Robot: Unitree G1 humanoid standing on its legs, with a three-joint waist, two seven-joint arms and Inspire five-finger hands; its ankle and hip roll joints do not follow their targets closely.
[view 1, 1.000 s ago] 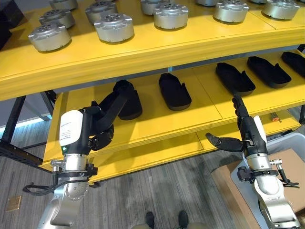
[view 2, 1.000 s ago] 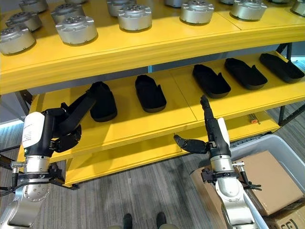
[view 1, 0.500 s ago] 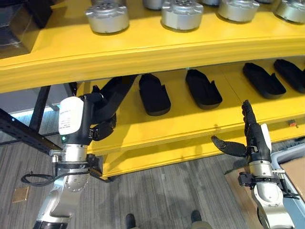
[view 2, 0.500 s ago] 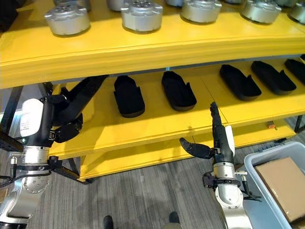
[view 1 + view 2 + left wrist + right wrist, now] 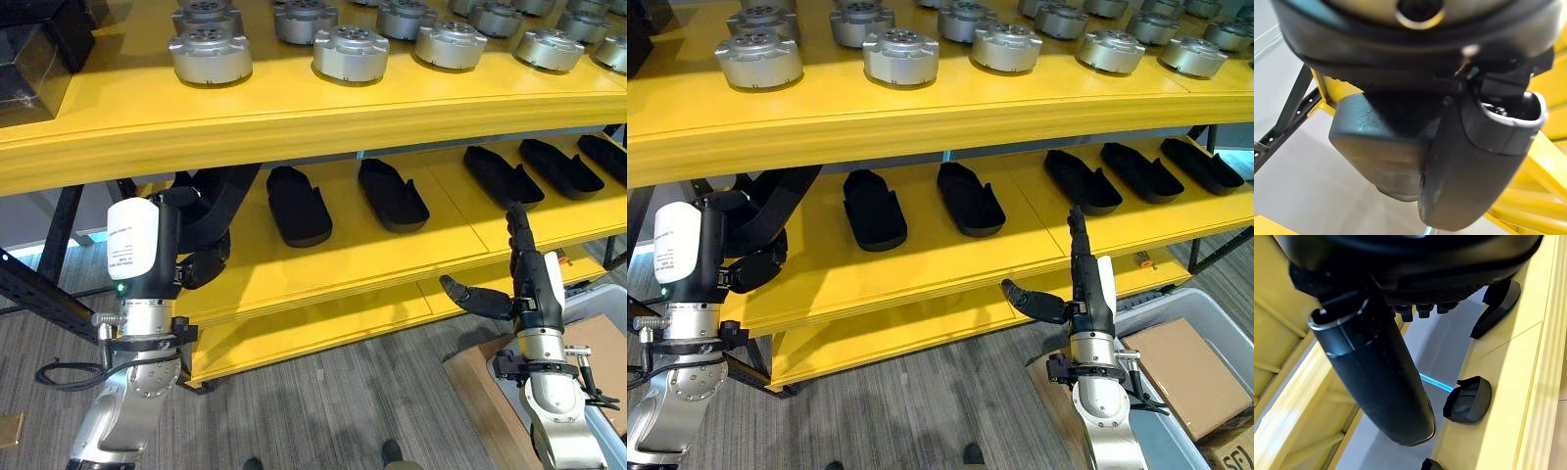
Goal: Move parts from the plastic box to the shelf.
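Observation:
My left hand is shut on a long black part, held tilted over the left end of the yellow middle shelf. Close up, the thumb curls over the black part. Several similar black parts lie in a row on that shelf. My right hand stands open in front of the shelf's edge, fingers straight ahead, thumb out, holding nothing. The grey plastic box sits on the floor at the lower right, beside that hand.
The top shelf carries several round silver parts. A brown cardboard box lies inside the plastic box. A dark metal shelf leg stands at the left. Grey wood-pattern floor lies below the shelves.
The whole picture has shifted, so the camera moved. My left hand still holds the black part at the shelf's left end. The right hand stays open and raised.

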